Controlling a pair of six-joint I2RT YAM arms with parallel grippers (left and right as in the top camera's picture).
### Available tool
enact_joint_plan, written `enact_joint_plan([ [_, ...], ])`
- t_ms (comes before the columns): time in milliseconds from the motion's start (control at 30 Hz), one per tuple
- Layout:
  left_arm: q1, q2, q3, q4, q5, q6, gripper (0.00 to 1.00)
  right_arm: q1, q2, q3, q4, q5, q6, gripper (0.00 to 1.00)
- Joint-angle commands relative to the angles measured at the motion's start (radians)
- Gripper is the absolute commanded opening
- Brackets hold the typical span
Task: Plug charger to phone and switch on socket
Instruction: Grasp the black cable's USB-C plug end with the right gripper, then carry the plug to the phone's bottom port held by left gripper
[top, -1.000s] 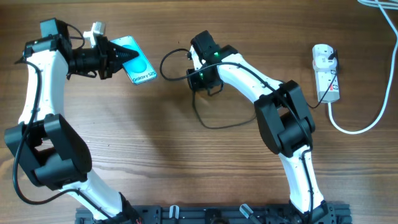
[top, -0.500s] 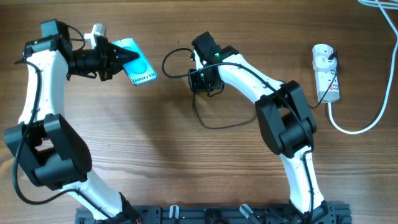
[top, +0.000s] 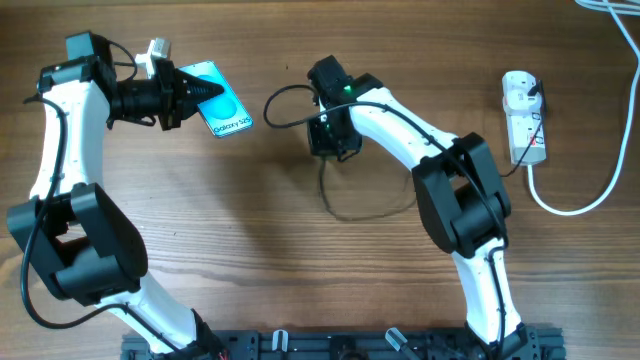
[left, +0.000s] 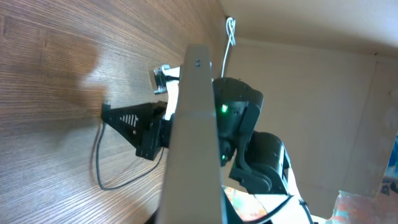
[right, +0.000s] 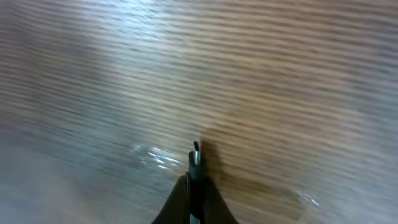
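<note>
The phone (top: 222, 100), teal screen with a white "Galaxy S25" band, is held off the table at the upper left by my left gripper (top: 198, 90), which is shut on it. In the left wrist view the phone's edge (left: 194, 143) fills the centre. The charger (top: 345, 208), a thin black cable, loops across the middle of the table. My right gripper (top: 330, 135) is shut on the charger's plug end (right: 195, 163), its metal tip sticking out past the fingers above the wood. The socket (top: 524, 118), a white power strip with a red mark, lies at the far right.
A thick white cord (top: 590, 195) curves from the socket along the right edge. The right arm (left: 249, 149) shows behind the phone in the left wrist view. The wooden table (top: 250, 250) lies bare in front.
My right gripper has shifted slightly right and toward the front with the plug, pulling the cable loop along. The left arm and phone have not moved.
</note>
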Motion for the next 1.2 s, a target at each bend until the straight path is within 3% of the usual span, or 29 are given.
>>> enact_joint_plan([
  [0, -0.004, -0.024, 0.012, 0.0, 0.027, -0.002, 0.04, 0.044, -0.03, -0.009, -0.022, 0.234, 0.033, 0.04],
  [133, -0.004, -0.024, 0.012, 0.0, 0.027, -0.002, 0.04, 0.103, -0.01, -0.009, -0.01, 0.37, 0.055, 0.04],
  [333, -0.004, -0.024, 0.012, -0.001, 0.027, -0.002, 0.04, 0.113, 0.061, -0.009, 0.0, 0.276, 0.085, 0.05],
  [433, -0.004, -0.024, 0.012, -0.001, 0.027, -0.002, 0.04, 0.108, 0.077, -0.009, -0.024, 0.192, 0.078, 0.18],
  [567, -0.004, -0.024, 0.012, -0.001, 0.027, -0.002, 0.04, 0.108, 0.078, -0.01, -0.05, 0.179, 0.079, 0.24],
  [667, -0.004, -0.024, 0.012, -0.001, 0.027, -0.002, 0.04, 0.108, 0.078, -0.016, -0.05, 0.179, 0.089, 0.21],
  [733, -0.004, -0.024, 0.012, -0.001, 0.027, -0.002, 0.04, 0.108, 0.078, -0.016, -0.045, 0.177, 0.105, 0.06],
  [767, -0.004, -0.024, 0.012, -0.001, 0.027, -0.002, 0.04, 0.108, 0.078, -0.016, -0.035, 0.171, 0.104, 0.04],
  [1033, -0.004, -0.024, 0.012, -0.001, 0.027, -0.002, 0.04, 0.09, -0.013, -0.014, -0.018, 0.129, 0.006, 0.04],
  [1167, -0.004, -0.024, 0.012, -0.002, 0.027, -0.002, 0.04, 0.07, -0.199, -0.014, 0.002, -0.093, -0.119, 0.04],
])
